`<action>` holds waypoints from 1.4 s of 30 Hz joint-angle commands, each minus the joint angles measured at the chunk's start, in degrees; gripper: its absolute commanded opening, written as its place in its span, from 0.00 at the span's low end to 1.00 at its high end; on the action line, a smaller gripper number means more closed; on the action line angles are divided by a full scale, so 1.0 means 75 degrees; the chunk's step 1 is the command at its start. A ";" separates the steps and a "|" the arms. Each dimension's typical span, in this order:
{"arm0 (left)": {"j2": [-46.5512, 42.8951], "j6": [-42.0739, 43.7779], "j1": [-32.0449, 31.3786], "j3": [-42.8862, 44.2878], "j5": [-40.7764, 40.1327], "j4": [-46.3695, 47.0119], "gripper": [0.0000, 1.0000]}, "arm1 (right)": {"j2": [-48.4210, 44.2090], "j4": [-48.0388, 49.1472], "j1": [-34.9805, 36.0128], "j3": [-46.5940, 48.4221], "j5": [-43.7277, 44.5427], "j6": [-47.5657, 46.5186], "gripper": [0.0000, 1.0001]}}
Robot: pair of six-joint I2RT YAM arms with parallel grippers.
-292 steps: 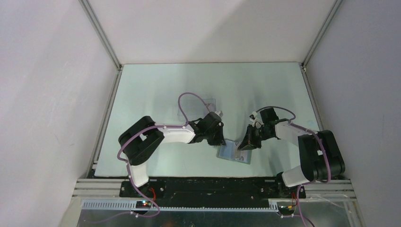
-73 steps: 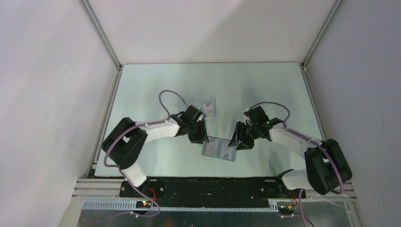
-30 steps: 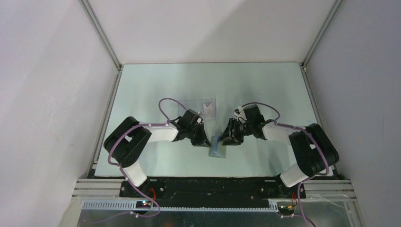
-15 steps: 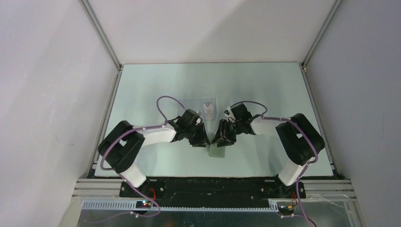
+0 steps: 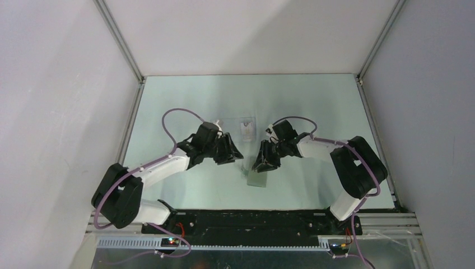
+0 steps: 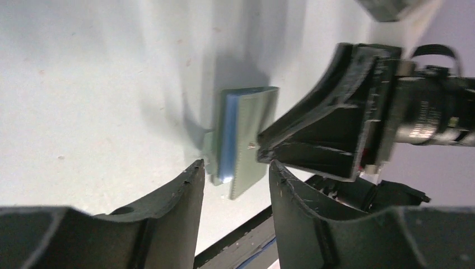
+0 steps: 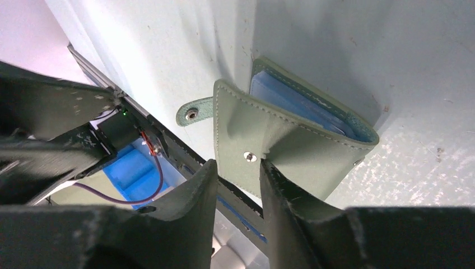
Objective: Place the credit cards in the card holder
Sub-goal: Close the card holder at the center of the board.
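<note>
The right gripper (image 7: 238, 168) is part-open at the card holder (image 7: 291, 143) cover (near its snap), apparently folding it shut on the table (image 5: 185, 106); the left gripper (image 6: 235, 168) is hovering part-open, empty.

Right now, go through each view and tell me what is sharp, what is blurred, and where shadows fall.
Top external: evenly lit, soft glare on the table, the card holder small and dim. Left wrist: holder fairly sharp, casting a shadow leftward; the left pincer fingers blurred. Right wrist: stitching and snap on the holder crisp; the right pincer fingers dark and soft.
</note>
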 commanded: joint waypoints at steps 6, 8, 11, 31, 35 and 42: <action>0.0578 0.0287 0.0287 -0.0329 0.0334 -0.0007 0.28 | 0.0524 -0.0123 0.0129 0.0507 0.0167 -0.0227 0.12; 0.0747 0.0303 0.0306 -0.0303 0.0477 0.0090 0.18 | 0.0734 -0.0235 0.0163 0.0559 0.0292 -0.0255 0.06; 0.1114 0.0314 0.0310 -0.0200 0.0705 0.0212 0.06 | 0.1022 -0.0406 0.0221 0.0636 0.0525 -0.0337 0.03; 0.2386 0.0301 -0.0202 0.0532 0.1258 0.0723 0.00 | 0.0811 -0.0361 0.0261 0.0636 0.0380 -0.0152 0.06; 0.2511 0.0284 -0.0360 0.0666 0.1232 0.0725 0.00 | 0.0507 -0.0463 0.0257 0.0643 0.0487 -0.0149 0.08; 0.2671 0.0276 -0.0501 0.0637 0.1092 0.0724 0.00 | 0.0141 -0.0897 0.0247 0.0908 0.0616 -0.0189 0.12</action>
